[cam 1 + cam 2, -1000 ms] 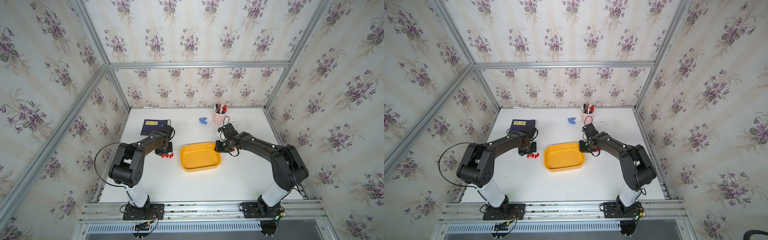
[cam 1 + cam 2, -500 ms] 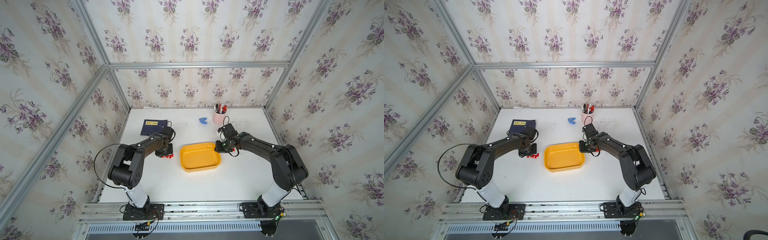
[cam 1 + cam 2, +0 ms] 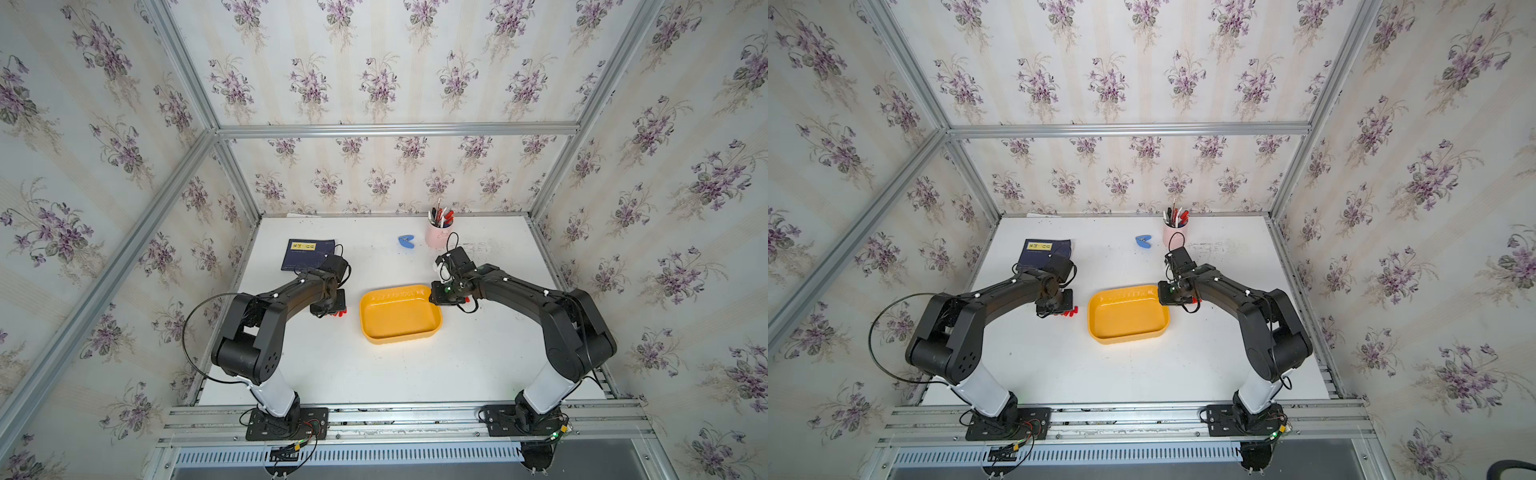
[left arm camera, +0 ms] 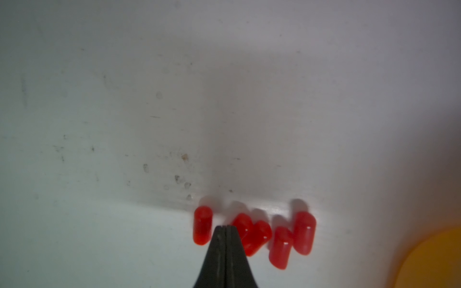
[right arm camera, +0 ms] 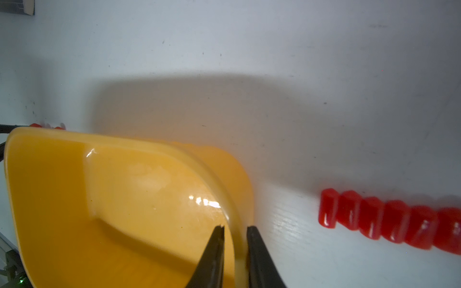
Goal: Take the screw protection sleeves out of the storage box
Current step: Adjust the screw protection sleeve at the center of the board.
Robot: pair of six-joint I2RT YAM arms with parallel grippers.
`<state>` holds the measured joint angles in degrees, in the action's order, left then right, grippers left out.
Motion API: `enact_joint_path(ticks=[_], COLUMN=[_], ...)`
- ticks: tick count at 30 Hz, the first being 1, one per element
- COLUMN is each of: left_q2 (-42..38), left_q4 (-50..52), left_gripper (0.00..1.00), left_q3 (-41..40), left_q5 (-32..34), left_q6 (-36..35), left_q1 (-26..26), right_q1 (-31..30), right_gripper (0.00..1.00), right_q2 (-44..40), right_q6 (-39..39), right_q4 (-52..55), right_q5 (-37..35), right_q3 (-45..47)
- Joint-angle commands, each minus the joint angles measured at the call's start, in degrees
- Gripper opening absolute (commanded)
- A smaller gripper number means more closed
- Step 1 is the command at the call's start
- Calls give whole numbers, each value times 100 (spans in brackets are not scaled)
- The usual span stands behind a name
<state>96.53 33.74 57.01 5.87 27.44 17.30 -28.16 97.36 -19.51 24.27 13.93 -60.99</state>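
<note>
Apparently emptied: storage box (image 3: 399, 316) centred on tabletop (image 3: 374, 374), nothing inside. Outside lie screw protection sleeves (image 4: 304, 233): cluster at its 9 o'clock, row (image 5: 396, 220) at 3 o'clock. Left fingers (image 4: 219, 254) pressed together, empty, beside cluster. Right fingers (image 5: 210, 256) barely parted, pinching box rim at 2 o'clock, likely steadying.

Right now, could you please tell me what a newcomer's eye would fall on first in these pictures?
The shallow yellow-orange plastic tray, empty at the middle of the white table, with the right gripper closed on its rim. Next, the tiny bright red plastic sleeves on the table: five clustered at the tips of the shut left gripper, others in a row beside the tray.
</note>
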Motion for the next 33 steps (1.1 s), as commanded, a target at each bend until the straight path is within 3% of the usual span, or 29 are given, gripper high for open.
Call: enact_joint_path(ticks=[1, 7, 13, 21, 33], left_q2=[-57, -241, -520, -318, 216], left_q4=[97, 70, 408, 562, 79], left_gripper=[6, 6, 8, 4, 4], left_q3=[-14, -50, -65, -83, 116], left_q5=[72, -31, 388, 554, 348], left_q6=[60, 23, 151, 163, -81], left_q1=[10, 10, -118, -431, -406], right_q1=[-5, -5, -5, -5, -5], right_gripper=[21, 21, 21, 21, 21], right_q2=[2, 1, -11, -6, 28], right_q6=[13, 12, 0, 15, 25], right_q4=[47, 40, 29, 25, 33], right_q5=[-40, -39, -31, -14, -20], right_q3=[12, -3, -1, -7, -22])
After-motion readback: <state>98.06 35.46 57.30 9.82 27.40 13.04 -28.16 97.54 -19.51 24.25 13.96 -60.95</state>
